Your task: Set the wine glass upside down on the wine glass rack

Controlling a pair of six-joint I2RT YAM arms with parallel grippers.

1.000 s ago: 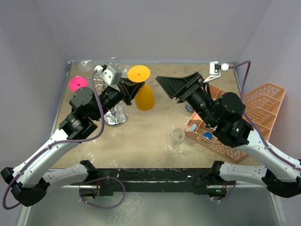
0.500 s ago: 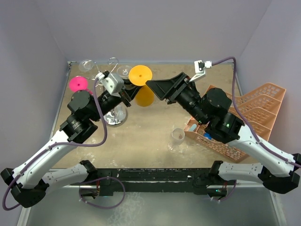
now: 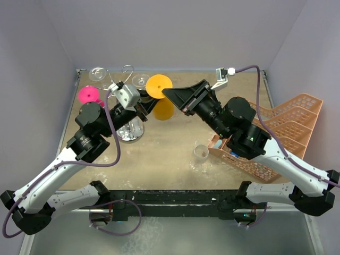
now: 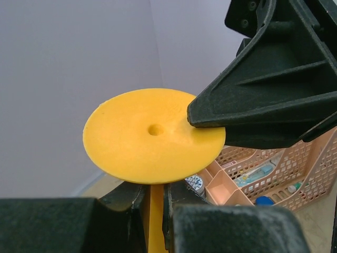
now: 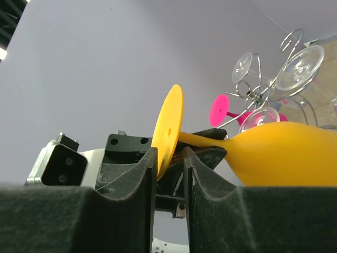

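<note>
Nearest on the counter (image 3: 170,143), a small clear cup (image 3: 201,152) is seen beside a peach crate (image 3: 289,119). Further in, a yellow wine glass (image 3: 163,109) is held in the air, roughly upside down, just beside the chrome wine glass rack (image 3: 130,132). Its stem (image 4: 154,203) is clamped in the left tool (image 4: 154,211). The right tool (image 5: 169,168) is set around the rim of the glass's round foot (image 4: 152,134). Its jaws are narrowly apart, with a gap shown on one side, so no grip is made yet.

A slip or twist is judged possible if the stem is released before the foot is pinched squarely. The bowl could then be swung into the rack, where clear glasses and a pink glass (image 3: 88,94) hang.

Much of the rack is hidden behind the left arm, so a free hook cannot be picked out. The contact at the rim is hard to make out.
</note>
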